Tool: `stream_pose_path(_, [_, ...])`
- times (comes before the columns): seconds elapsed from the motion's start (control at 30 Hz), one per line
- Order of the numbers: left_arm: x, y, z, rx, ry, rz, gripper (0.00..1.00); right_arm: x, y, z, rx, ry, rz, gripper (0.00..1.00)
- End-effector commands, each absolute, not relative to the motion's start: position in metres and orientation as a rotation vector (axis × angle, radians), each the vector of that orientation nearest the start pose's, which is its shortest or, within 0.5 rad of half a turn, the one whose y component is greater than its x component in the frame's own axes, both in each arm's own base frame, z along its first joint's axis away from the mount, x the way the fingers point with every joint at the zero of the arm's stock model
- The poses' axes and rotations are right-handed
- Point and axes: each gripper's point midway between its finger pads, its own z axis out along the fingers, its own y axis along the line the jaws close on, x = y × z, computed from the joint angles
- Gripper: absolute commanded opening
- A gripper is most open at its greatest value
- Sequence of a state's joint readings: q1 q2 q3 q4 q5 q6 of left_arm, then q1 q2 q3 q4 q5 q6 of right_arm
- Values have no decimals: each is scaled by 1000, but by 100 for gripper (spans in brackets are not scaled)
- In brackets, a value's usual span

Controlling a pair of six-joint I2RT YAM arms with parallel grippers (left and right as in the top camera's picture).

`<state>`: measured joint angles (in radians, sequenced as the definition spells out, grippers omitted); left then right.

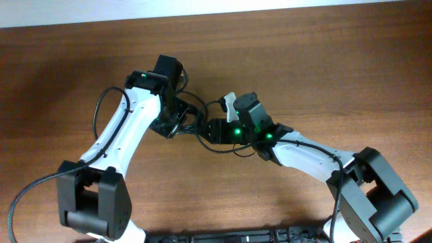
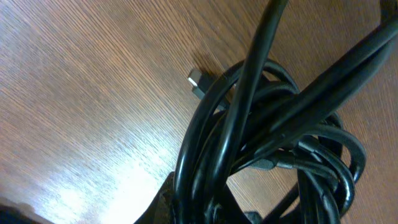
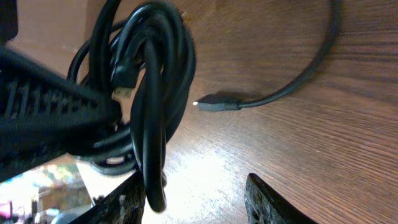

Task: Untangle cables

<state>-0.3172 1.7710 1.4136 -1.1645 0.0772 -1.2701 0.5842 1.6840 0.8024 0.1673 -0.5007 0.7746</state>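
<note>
There are 2 arms and 2 claws, and both claws meet at 1 bundle of cables [image 1: 192, 125] held above the wooden table [image 1: 304, 61]. From overhead, the left gripper [image 1: 174, 125] is against the bundle's left side and the right gripper [image 1: 214, 129] against its right. The arms hide most of the cords there. 3 green lights glow on the arms, 1 on the left and 2 on the right.

The left wrist view shows what the overhead does not. Thick black loops cross over each other, too knotted to count, and 1 silver plug [image 2: 196, 79] sticks out at the bundle's upper left. 1 dark finger [image 2: 163, 202] shows at the bottom edge, tight against the cords that run down past it. The left claw looks narrow, pinched on the bundle.

Only the right wrist view shows a loose cord [image 3: 298, 74] hanging above the table to the right of the bundle, apart from it and ending in 1 small plug [image 3: 214, 103]. A 2nd plug end [image 3: 122, 78] sits inside the hanging loops. A black ribbed part [image 3: 50, 112] reaches into the bundle from the left. The right claw's 2 fingers [image 3: 267, 202] stand wide apart with bare table between them. The lowest loop hangs just beside the left one, and nothing is clamped.
</note>
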Motion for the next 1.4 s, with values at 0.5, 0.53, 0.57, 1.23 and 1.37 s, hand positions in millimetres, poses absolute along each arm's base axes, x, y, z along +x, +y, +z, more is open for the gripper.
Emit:
stream_pose_path(0.5, [313,-241,161,-1056,3014,-1285,0,361,286,105,357,2318,1161,32])
stream_pose_path(0.53, [311,-243,163,-931,3024,-1316,0,370,275,104,396,2302,1128,11])
stream_pose_path(0.57, [311,-244,164,-783,3026,-1335,0,379,261,103,383,2292,1085,4])
stream_pose_path(1.23, [338,-215,197,952,2359,-838,45,308,154,164,132,2858,730,4])
stream_pose_path(1.37, [332,-215,217,1094,2221,-760,51,309,173,132,151,2965,884,4])
